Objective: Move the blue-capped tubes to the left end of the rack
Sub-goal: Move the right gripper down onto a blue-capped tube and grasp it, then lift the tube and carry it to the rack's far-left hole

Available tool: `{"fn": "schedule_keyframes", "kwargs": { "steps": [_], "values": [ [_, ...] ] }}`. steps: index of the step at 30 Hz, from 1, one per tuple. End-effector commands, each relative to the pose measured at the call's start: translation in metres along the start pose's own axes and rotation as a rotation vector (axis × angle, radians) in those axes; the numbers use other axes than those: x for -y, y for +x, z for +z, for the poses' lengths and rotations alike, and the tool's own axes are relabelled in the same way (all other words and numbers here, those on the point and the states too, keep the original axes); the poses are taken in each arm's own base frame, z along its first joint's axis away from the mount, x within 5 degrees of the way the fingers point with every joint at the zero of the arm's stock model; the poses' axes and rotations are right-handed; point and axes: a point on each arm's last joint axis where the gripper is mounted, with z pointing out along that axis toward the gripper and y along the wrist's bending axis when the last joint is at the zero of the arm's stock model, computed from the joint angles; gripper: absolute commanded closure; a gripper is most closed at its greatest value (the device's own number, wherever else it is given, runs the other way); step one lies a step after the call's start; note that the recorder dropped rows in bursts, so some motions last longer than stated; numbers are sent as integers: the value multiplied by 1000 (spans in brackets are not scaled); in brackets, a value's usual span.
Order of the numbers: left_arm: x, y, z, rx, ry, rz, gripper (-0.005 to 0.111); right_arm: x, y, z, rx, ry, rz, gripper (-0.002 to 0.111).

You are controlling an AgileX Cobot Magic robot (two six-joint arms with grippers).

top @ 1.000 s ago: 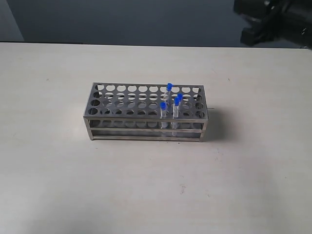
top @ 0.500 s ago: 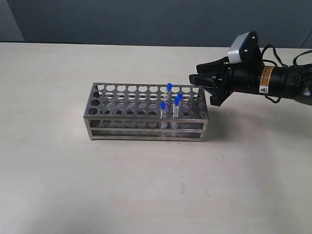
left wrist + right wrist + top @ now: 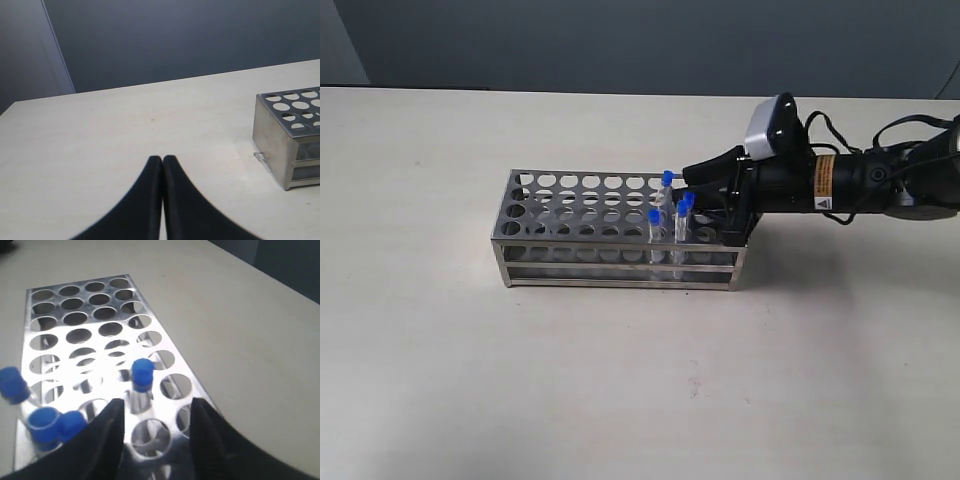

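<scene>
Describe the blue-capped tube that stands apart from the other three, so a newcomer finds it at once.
Find the silver rack on the table; four blue-capped tubes stand near its right end in the exterior view, beside the open right gripper. The lone tube sits in the farthest row, its three neighbours bunched in nearer rows.

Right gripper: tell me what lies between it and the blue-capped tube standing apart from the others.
Only empty holes of the rack. The right wrist view shows the right gripper open, that blue-capped tube just ahead of its gap.
</scene>
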Motion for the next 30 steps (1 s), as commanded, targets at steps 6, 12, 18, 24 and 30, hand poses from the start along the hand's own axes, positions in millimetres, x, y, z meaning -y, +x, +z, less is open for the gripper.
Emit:
{"fn": "schedule_keyframes", "kwargs": {
  "steps": [6, 12, 18, 24, 30],
  "values": [
    [0, -1, -1, 10, 1, 2, 106, -15, -7, 21, -17, -44, -28, 66],
    [0, -1, -1, 10, 1, 2, 106, -16, -9, 23, -8, -41, -25, 66],
    [0, -1, -1, 10, 1, 2, 106, -16, -9, 23, -4, -35, -20, 103],
    [0, -1, -1, 10, 1, 2, 106, -13, -12, 23, 14, -9, -5, 108],
    [0, -1, -1, 10, 1, 2, 106, -12, -36, 15, 61, 26, -44, 108]
  ]
}}
